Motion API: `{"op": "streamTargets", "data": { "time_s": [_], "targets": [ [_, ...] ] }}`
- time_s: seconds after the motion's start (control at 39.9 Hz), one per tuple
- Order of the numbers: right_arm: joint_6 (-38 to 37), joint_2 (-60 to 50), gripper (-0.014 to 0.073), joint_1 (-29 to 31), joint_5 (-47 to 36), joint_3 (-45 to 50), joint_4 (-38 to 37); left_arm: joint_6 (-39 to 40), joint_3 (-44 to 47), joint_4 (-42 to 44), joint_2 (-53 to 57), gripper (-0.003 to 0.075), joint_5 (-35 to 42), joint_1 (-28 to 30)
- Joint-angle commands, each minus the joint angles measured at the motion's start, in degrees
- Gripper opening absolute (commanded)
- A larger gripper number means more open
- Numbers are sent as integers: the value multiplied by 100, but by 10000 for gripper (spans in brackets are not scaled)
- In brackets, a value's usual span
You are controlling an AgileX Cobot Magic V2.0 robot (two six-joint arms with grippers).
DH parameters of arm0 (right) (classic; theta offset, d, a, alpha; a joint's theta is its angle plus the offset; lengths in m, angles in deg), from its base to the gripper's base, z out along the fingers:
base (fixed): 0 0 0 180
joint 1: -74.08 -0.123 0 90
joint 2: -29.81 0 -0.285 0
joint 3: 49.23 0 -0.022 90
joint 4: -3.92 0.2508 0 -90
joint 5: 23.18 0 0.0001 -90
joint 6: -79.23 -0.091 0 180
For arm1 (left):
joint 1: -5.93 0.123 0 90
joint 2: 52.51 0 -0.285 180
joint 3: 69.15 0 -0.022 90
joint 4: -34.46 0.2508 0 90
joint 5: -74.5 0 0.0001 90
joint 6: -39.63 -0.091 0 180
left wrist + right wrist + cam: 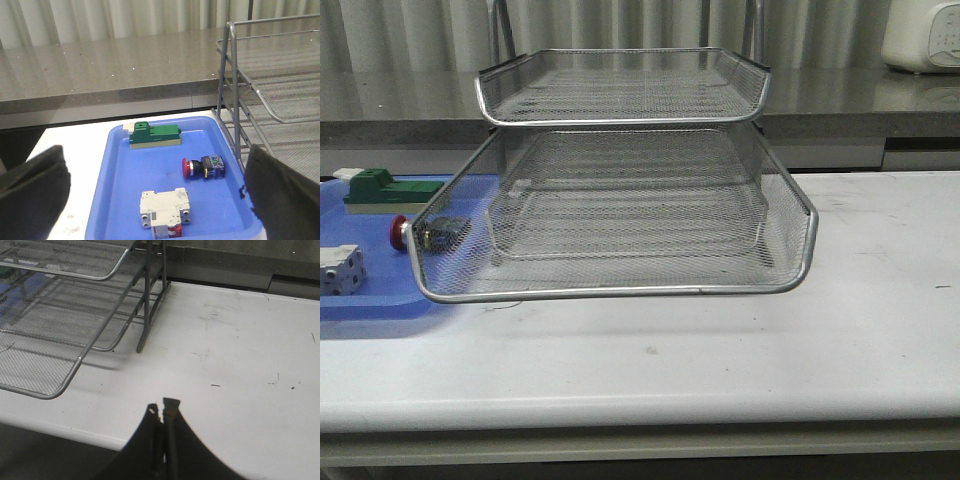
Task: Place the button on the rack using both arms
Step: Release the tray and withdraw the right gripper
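White table (740,350): rack (620,215) screens button (202,166) on blue tray (120,170).

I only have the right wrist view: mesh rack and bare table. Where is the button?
Observer: The button lies on its side in the blue tray, left of the rack.
Operator: Anything else in that tray?
Observer: A green block and a white block.
Operator: Is the left claw holding anything?
Observer: No, the left claw is open, short of the tray with nothing between its fingers.
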Motion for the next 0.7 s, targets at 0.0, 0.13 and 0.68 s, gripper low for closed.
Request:
{"op": "streamTargets", "data": {
  "time_s": [0.0, 0.13, 0.68],
  "targets": [
    [-21, 29, -60, -7, -426, -145, -57, 54, -214, -54, -112, 671, 459, 19],
    [-21, 29, -60, -7, -426, -145, -57, 54, -669, -54, -552, 671, -231, 19],
    [-21, 29, -60, -7, -426, -145, -57, -1858, -4339, -146, -5323, 671, -3189, -21]
  ]
}}
